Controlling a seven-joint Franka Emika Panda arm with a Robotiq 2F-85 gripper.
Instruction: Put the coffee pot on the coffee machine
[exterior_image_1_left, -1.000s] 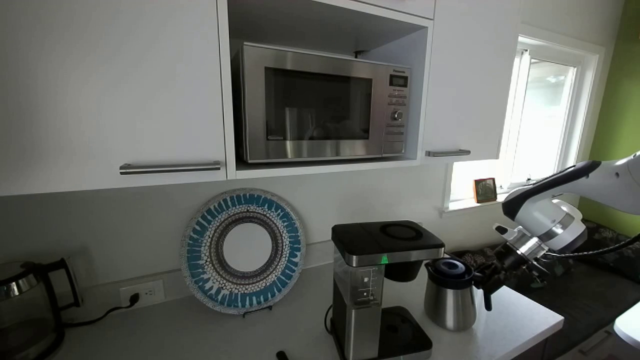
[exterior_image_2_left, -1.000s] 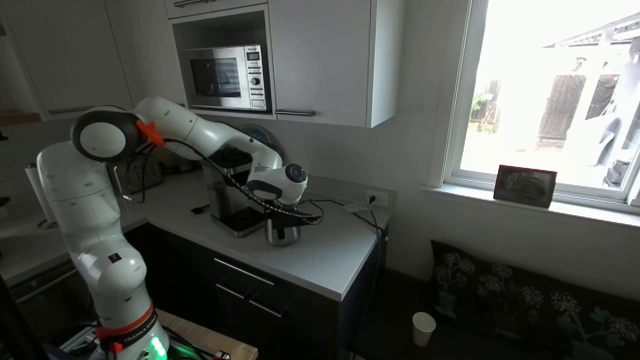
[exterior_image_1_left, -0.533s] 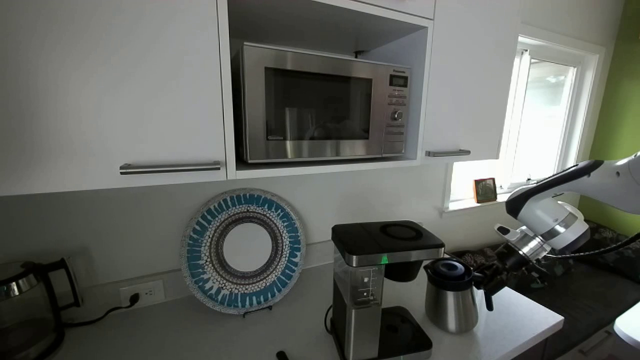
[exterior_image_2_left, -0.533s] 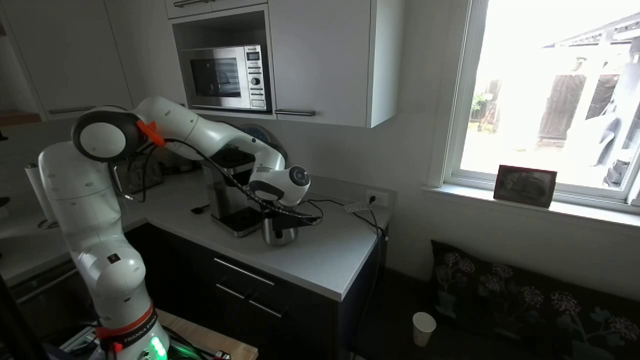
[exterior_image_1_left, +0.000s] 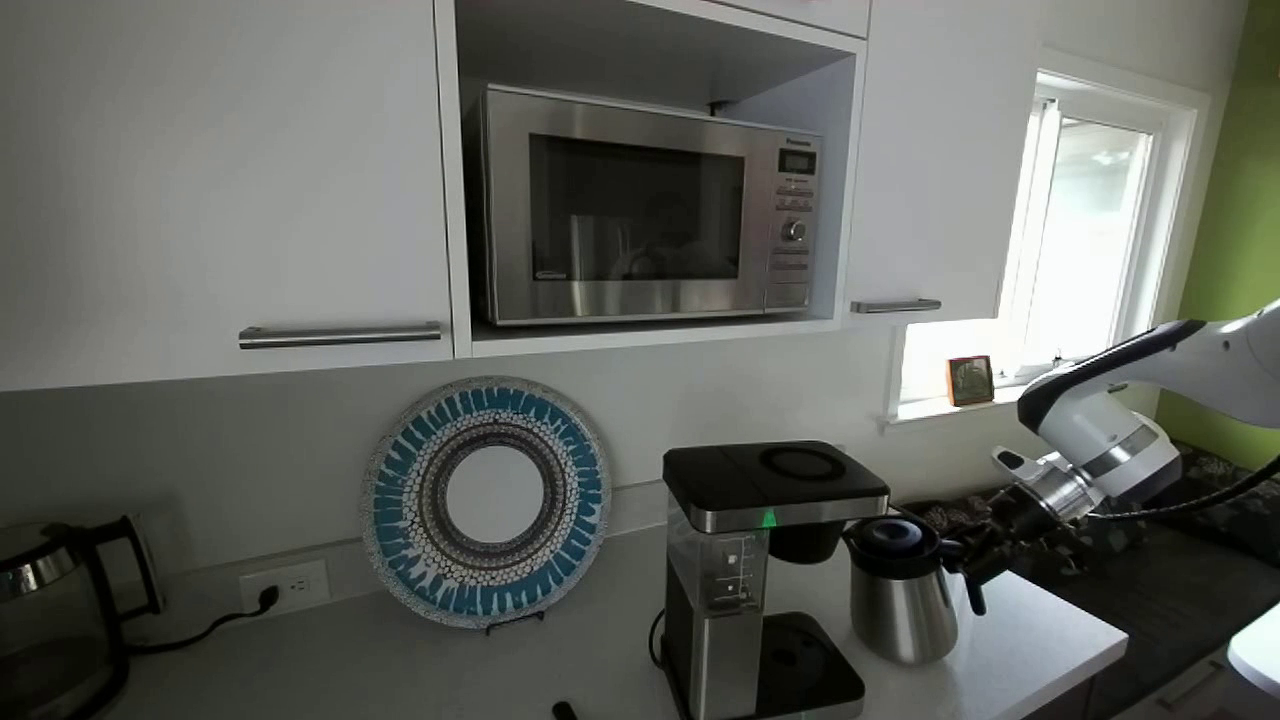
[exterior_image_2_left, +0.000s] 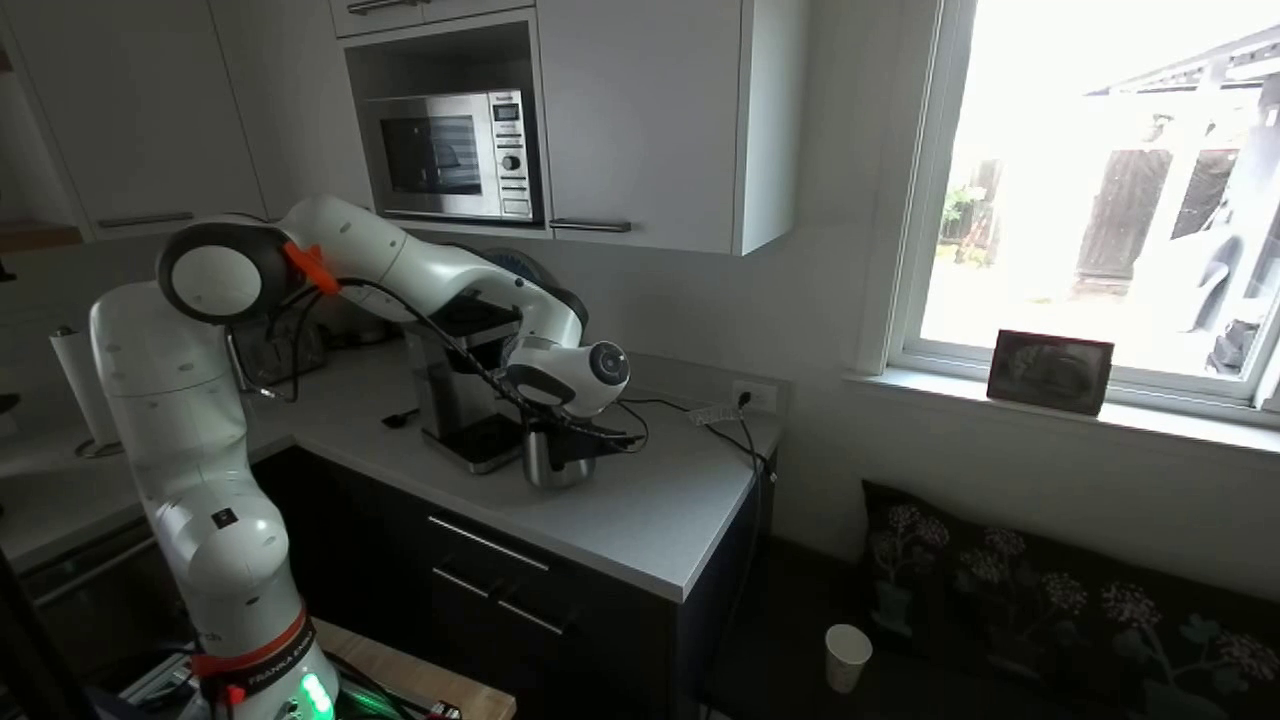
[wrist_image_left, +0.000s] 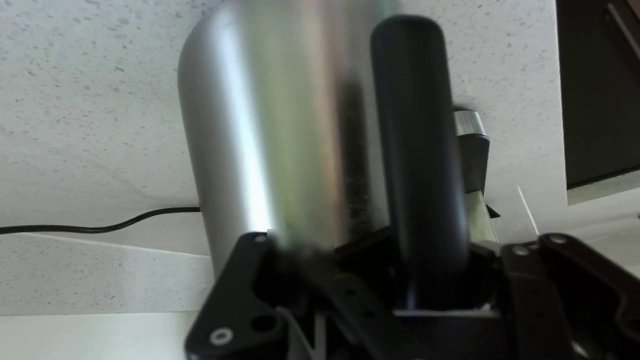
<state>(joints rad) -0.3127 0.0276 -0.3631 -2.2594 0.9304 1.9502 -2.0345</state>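
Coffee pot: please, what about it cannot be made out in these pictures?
Contents of the coffee pot: hidden by its steel body and lid, in an exterior view.
Lid, wrist view: behind the gripper.
Whether its base touches the countertop: unclear in both exterior views; wrist view's upper edge cuts the base off.
Steel surface, wrist view: blurred.

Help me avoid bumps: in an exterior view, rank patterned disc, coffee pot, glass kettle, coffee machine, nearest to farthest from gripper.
1. Coffee pot: held in the gripper.
2. Coffee machine: beside it, picture left.
3. Patterned disc: farther left.
4. Glass kettle: far left edge.
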